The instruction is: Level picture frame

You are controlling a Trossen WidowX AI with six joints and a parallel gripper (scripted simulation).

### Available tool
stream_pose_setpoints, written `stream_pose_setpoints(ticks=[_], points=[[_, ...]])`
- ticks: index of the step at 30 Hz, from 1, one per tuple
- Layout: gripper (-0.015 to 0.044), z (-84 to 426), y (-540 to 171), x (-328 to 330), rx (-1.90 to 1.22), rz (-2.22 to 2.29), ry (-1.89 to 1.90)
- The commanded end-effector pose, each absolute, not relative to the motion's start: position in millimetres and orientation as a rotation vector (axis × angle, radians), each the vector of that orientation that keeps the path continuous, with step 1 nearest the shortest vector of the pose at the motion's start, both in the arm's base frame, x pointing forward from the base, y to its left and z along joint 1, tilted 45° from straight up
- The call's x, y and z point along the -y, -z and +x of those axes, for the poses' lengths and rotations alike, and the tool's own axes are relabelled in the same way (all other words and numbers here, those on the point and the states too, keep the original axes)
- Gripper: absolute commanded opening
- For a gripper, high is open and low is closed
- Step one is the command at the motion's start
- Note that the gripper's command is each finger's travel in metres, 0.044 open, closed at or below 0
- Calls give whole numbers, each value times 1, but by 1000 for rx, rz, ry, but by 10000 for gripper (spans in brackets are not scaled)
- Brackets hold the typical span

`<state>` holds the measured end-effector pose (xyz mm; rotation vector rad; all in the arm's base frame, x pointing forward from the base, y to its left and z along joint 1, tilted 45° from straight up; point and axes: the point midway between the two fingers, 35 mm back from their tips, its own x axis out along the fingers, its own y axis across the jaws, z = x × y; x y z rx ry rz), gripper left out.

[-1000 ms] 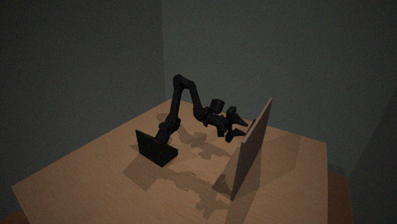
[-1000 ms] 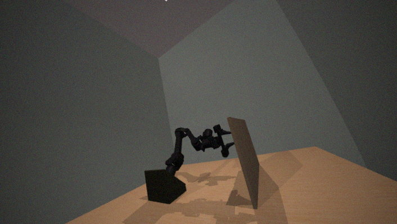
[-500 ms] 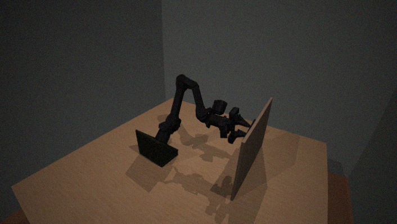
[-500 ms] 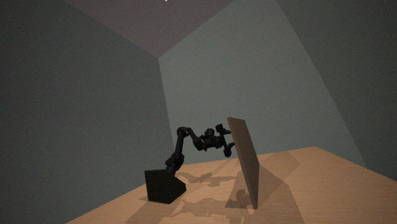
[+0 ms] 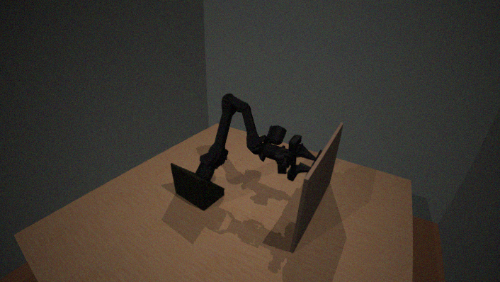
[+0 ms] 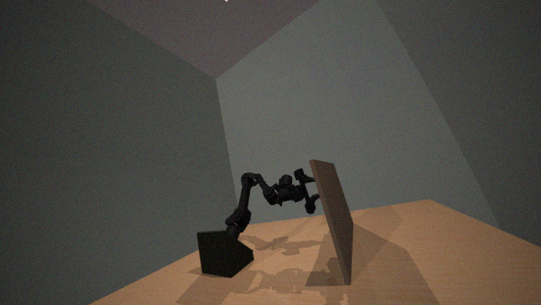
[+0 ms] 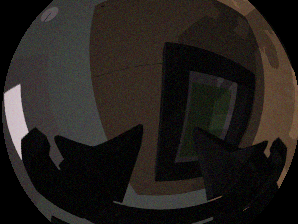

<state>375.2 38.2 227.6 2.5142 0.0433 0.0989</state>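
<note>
Hovers with gripper [image 5: 313, 164] [image 6: 316, 188] [image 7: 169, 129] fingers apart and empty near the picture frame [image 5: 319, 154] [image 7: 172, 110] on the upright board [image 5: 319, 184] [image 6: 335, 199] [image 7: 125, 100]; probably leaves grip, lift, notch shift, release and level check to do.
</note>
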Motion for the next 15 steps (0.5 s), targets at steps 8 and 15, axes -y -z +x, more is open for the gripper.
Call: stream_pose_setpoints(ticks=[8, 15], points=[[260, 375, -228, -39, -46, 2513, -104], [208, 376, -229, -39, -46, 2513, -104]])
